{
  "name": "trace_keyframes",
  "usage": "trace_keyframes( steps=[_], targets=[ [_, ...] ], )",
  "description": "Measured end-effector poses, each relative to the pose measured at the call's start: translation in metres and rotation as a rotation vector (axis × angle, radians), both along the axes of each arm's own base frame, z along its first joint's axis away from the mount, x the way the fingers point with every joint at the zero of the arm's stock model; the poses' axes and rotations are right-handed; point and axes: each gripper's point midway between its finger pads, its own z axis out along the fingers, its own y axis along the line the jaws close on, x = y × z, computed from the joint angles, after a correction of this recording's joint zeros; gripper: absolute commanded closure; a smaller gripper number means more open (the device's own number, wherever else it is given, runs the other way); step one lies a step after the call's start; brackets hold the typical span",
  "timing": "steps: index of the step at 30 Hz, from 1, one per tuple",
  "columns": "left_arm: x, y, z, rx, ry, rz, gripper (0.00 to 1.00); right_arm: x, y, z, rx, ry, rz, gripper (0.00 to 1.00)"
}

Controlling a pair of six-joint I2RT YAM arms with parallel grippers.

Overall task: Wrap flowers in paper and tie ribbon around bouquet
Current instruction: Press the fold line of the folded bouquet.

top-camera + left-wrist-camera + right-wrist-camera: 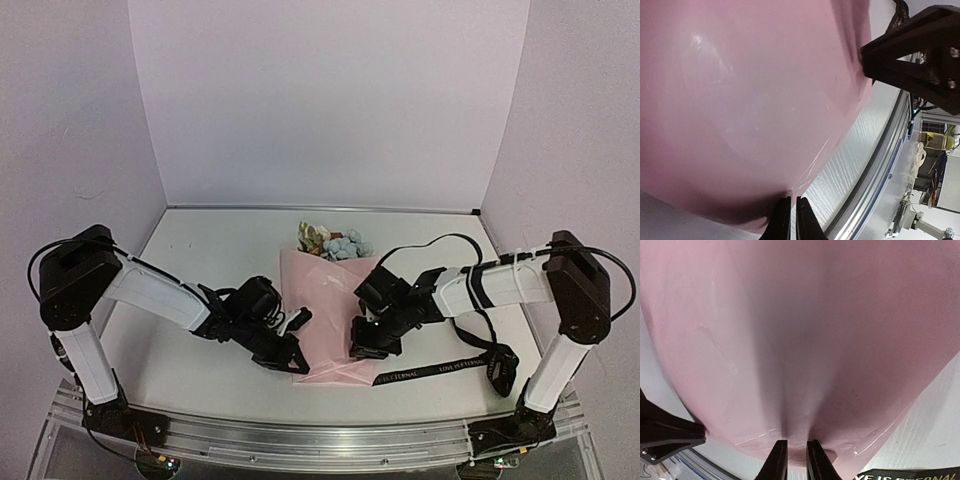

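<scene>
The bouquet lies in the middle of the table, a pink paper (pixel 325 300) cone with blue and cream flowers (pixel 335 242) showing at its far end. My left gripper (pixel 292 358) sits at the cone's near left edge. In the left wrist view its jaws (pixel 790 200) are almost together, pinching the paper (pixel 740 100) edge. My right gripper (pixel 362 350) is at the near right edge. Its jaws (pixel 796 442) are slightly apart over the paper (pixel 815 330), with creases running into them. The black ribbon (pixel 430 372) lies flat on the table right of the cone, its lettering visible (pixel 910 474).
An aluminium rail (pixel 320 435) runs along the table's near edge, close under both grippers (pixel 875 170). Lilac walls close in the back and sides. A black cable (pixel 440 240) loops over the right arm.
</scene>
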Motion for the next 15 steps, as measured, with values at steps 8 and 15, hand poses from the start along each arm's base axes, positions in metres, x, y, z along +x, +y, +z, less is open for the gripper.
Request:
trace_keyframes(
  steps=[8,15],
  targets=[
    [-0.003,0.002,-0.014,0.028,0.027,-0.005,0.95,-0.010,0.005,0.011,-0.014,-0.008,0.055,0.86],
    [-0.004,0.002,-0.014,0.028,0.028,-0.008,0.96,-0.012,0.047,0.036,0.080,-0.030,0.104,0.86]
  ],
)
